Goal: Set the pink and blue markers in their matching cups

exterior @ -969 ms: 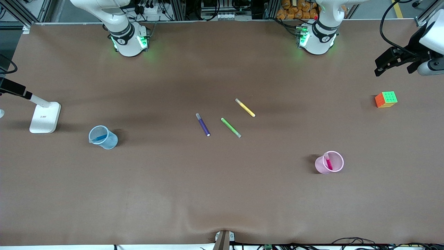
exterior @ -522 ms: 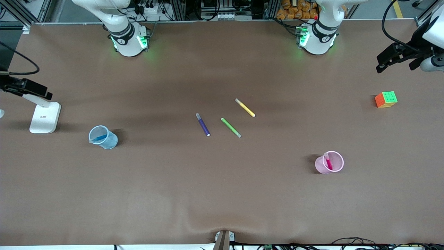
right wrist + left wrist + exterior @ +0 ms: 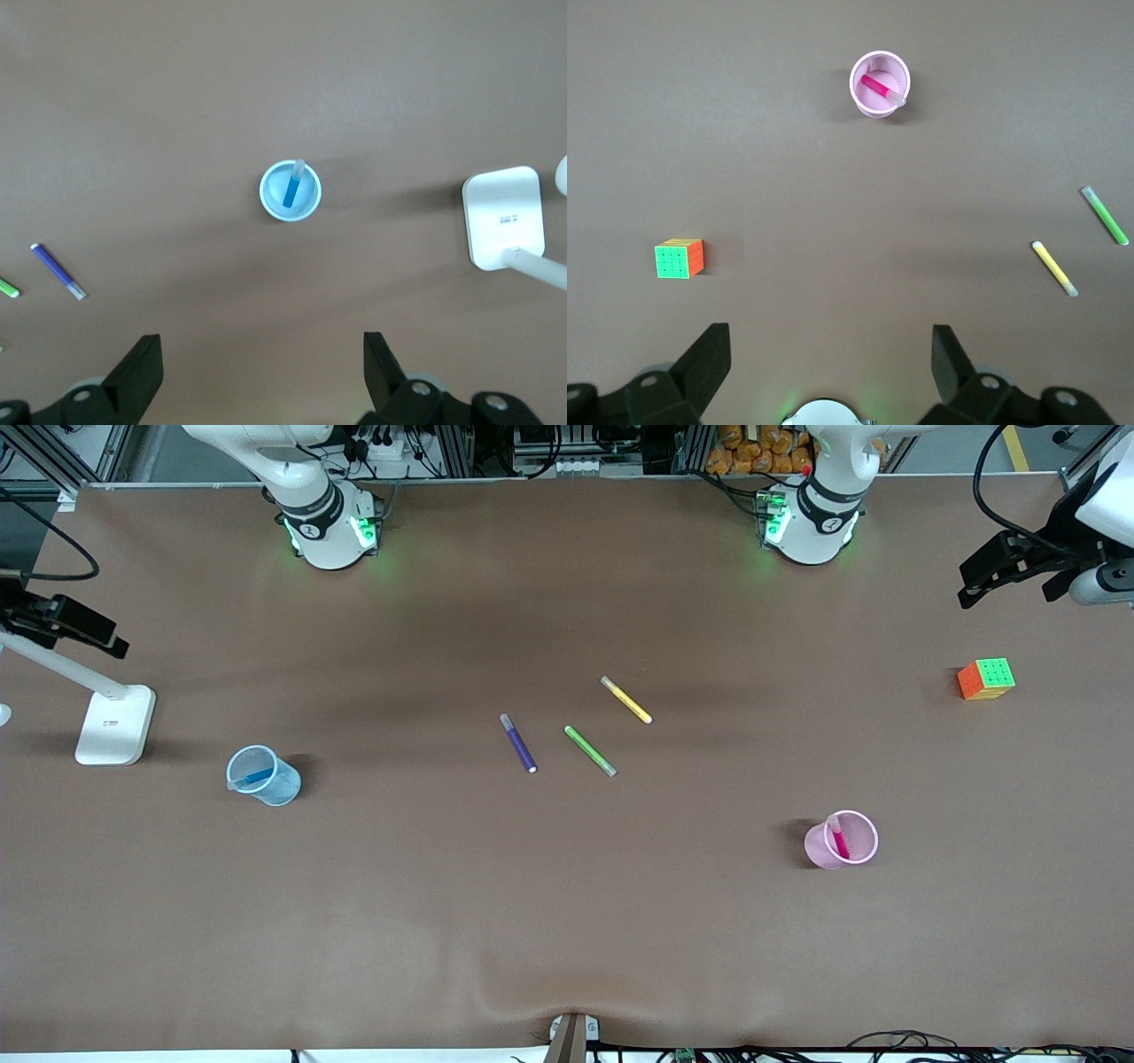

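While a brown tabletop (image 3: 567,921) fills nearly the whole front view, metal framing and tangled cables line the edge by the two arm bases. Raised high over its own end of the tabletop, the left gripper (image 3: 831,359) has its fingers (image 3: 709,359) spread wide and holds nothing; the pink cup (image 3: 879,84) stands upright well out ahead of them, with the pink marker (image 3: 879,88) leaning inside it. A colourful puzzle cube (image 3: 679,259) sits nearer those fingers, well apart from the cup. The right gripper (image 3: 263,363) hangs high over the other end, its fingers (image 3: 140,365) also wide and empty. Ahead of them stands the blue cup (image 3: 290,190), the blue marker (image 3: 291,188) inside it, and beside that a white lamp base (image 3: 502,216). Between the two cups, mid-tabletop, lie a purple pen (image 3: 518,742), a green pen (image 3: 590,750) and a yellow pen (image 3: 626,700), each flat and apart from the others. Nothing stands between either gripper and its cup.
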`<state>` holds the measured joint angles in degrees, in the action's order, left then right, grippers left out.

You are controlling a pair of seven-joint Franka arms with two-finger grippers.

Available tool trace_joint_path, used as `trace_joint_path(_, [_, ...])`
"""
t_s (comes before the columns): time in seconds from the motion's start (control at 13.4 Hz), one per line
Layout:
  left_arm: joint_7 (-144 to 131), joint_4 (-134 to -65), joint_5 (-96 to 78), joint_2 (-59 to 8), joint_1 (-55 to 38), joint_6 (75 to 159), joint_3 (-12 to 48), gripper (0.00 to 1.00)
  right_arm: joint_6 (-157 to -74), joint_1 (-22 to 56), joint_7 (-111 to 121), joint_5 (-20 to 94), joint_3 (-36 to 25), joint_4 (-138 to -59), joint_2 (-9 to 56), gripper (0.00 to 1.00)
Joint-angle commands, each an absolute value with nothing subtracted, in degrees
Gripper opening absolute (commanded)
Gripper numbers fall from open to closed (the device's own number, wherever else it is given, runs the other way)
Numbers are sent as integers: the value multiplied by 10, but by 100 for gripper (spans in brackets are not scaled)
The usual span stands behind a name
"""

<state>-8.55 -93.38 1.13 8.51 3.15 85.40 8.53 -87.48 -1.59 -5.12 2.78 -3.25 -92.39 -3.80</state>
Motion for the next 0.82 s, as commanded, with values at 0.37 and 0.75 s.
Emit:
trace_joint_path(0.37, [-78, -919, 7, 78, 36, 843, 87, 100, -819, 3, 5, 24, -54, -857, -7, 100])
trace_joint_path(0.75, [-79, -920, 7, 78, 34, 842, 88, 100, -821, 6, 5, 21, -52, -857, -7, 100])
